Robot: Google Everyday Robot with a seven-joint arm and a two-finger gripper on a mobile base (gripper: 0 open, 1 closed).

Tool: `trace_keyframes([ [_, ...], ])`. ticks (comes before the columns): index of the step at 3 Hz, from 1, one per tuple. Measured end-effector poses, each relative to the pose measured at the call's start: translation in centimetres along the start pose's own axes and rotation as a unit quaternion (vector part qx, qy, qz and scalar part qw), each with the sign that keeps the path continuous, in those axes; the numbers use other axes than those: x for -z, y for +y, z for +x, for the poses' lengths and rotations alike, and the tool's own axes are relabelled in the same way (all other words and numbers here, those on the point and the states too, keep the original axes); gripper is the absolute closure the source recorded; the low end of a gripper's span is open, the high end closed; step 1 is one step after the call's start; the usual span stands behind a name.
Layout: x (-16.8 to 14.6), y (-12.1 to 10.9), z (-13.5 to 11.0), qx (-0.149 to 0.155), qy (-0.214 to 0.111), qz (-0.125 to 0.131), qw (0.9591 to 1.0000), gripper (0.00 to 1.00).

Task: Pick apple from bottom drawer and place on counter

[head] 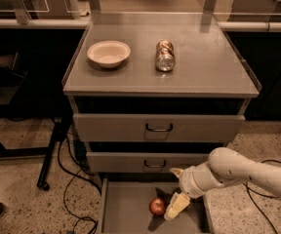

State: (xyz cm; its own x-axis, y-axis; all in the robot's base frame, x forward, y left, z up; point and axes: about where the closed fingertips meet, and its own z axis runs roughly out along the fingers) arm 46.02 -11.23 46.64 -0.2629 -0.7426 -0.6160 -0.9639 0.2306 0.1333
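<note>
The apple (157,206), small and red, lies on the floor of the pulled-out bottom drawer (126,213), near its middle. My gripper (171,194) is down in the drawer just right of the apple, on the end of the white arm (238,172) that reaches in from the right. It is open and holds nothing; its lower cream finger (177,206) sits close beside the apple. The counter (204,67) is the grey top of the cabinet, far above the gripper.
On the counter stand a cream bowl (109,52) at the left and a can (165,55) in the middle. The two upper drawers (157,127) are shut. Cables (70,179) lie on the floor left of the cabinet, with a dark table leg (50,155).
</note>
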Motion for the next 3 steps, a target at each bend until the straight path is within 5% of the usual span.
trace_keyframes([
  [1,-0.3,-0.1,0.2,0.000,-0.001,-0.001,1.0000,0.00],
  [3,-6.0,-2.7,4.4,-0.003,-0.015,-0.018,0.9997,0.00],
])
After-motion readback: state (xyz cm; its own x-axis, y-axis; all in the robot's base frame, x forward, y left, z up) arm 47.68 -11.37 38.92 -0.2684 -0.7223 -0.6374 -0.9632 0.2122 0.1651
